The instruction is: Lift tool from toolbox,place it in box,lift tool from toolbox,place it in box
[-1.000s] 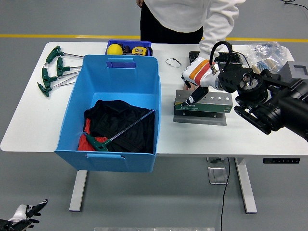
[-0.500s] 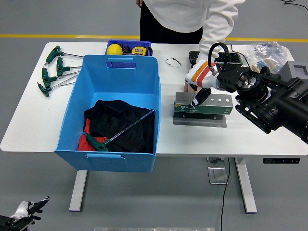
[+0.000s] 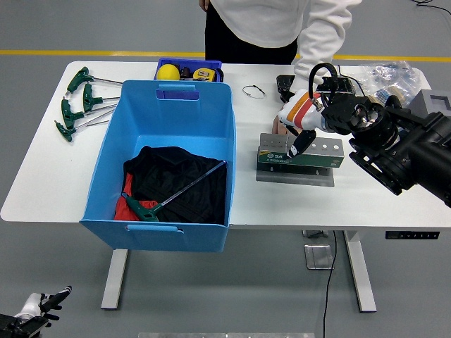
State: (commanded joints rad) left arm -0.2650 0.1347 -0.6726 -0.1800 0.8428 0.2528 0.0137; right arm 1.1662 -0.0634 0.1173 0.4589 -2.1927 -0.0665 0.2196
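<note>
Fingers [image 3: 299, 143] of the right hand [image 3: 299, 113] curl at the toolbox [image 3: 303, 156].

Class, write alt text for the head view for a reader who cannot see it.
The robot's right hand reaches over a green tool holder on a white table, beside a blue bin holding dark cloth and a green-handled T-wrench. A person stands at the far side.

Right hand [image 3: 299, 121] reaching in over the table, fingers pointing down; left hand [image 3: 32, 310] low, fingers spread.
</note>
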